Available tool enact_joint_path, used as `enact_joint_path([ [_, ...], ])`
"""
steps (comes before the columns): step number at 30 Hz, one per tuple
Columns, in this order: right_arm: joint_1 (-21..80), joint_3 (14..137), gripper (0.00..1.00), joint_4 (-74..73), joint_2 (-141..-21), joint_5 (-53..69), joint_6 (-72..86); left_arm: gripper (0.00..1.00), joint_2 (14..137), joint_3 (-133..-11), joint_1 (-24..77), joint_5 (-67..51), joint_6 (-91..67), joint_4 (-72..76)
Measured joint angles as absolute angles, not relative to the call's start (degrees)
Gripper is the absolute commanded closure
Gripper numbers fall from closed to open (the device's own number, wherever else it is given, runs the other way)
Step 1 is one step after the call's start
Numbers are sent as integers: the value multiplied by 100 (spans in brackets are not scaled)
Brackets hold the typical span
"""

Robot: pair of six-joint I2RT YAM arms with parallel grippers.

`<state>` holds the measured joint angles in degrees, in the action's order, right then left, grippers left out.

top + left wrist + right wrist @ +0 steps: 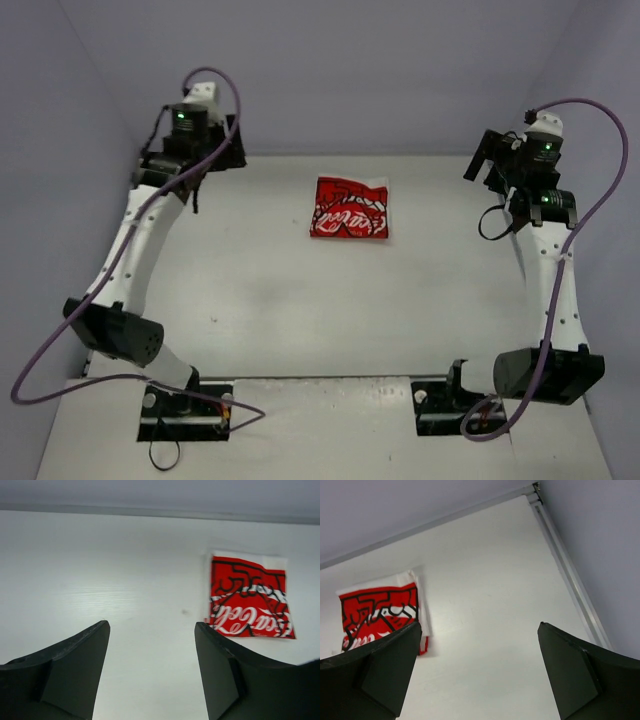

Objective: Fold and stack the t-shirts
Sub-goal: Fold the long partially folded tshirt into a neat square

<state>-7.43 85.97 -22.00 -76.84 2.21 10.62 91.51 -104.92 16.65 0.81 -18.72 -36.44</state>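
T-shirt [350,209] lies folded on table [300,300].

A white tabletop [300,310] fills the scene, matte and faintly scuffed. Pale grey-lilac walls [350,70] close it in along the far, left and right edges. A thin metal strip [570,575] runs along the right edge where tabletop meets wall, ending at the far right corner. A small dark speck [185,612] marks the surface towards the far edge. A seam [320,378] crosses the tabletop parallel to the near edge.
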Motion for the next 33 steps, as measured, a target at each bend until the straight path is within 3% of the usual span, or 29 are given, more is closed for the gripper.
enact_joint_path([
  [7,94,7456,0,-2314,-5752,-650,941,35,7238,-9987,1499,746,-1550,-4453],
  [14,387,7042,0,-2362,-5015,-1380,923,32,5918,-8547,1541,1297,-1478,-4744],
  [19,462,6987,0,-2358,-4998,-1509,921,24,5690,-7960,1536,1560,-1484,-4843],
  [33,550,6980,0,-2339,-5154,-1507,881,23,5765,-7806,1538,1663,-1601,-4862],
])
